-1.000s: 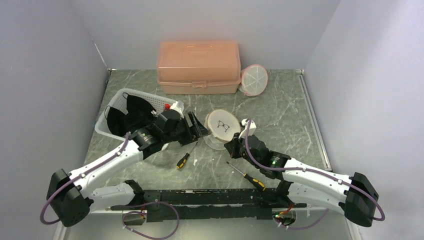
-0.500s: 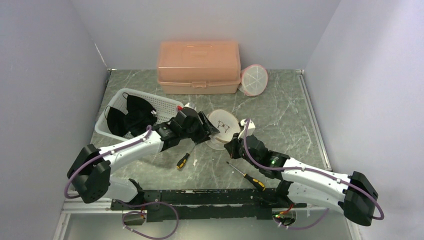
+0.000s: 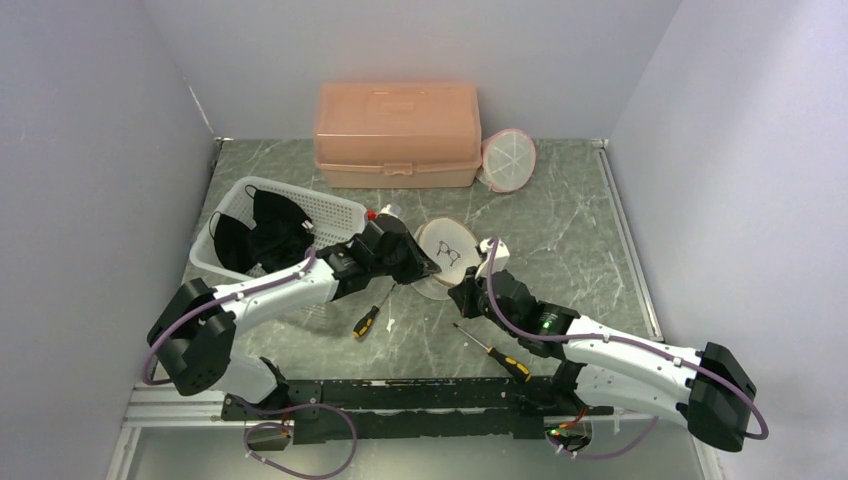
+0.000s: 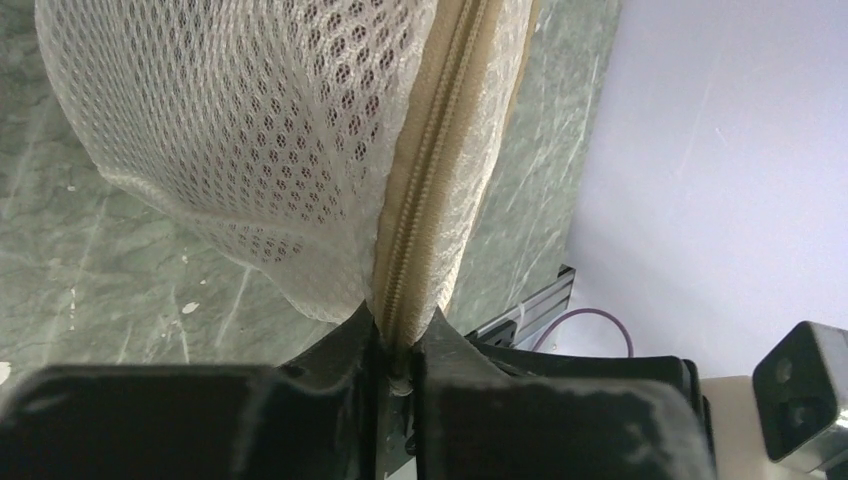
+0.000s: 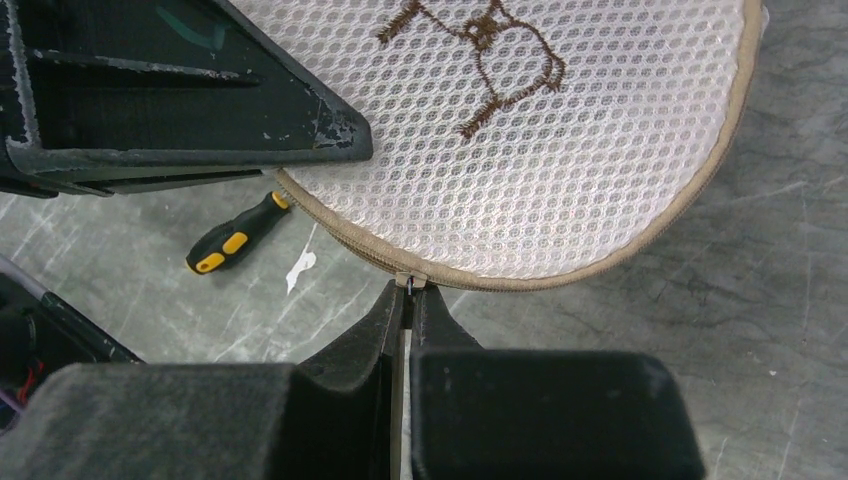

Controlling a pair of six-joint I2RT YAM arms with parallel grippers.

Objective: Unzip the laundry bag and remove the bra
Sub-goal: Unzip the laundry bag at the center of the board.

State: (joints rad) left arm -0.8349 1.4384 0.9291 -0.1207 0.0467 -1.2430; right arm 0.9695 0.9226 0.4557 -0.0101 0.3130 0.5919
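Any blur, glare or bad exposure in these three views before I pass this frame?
Top external: evenly lit, sharp, soft shadows on the table. Left wrist: laundry bag mesh and zipper crisp; its fingers dark, nearly featureless. Right wrist: mesh crisp, no glare; fingers underexposed.

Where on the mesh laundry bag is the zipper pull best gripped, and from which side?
Grip the small metal pull tab on the near rim of the laundry bag. It sticks outward from the beige zipper band, so come from the near side and pinch across it, as the right claw does.
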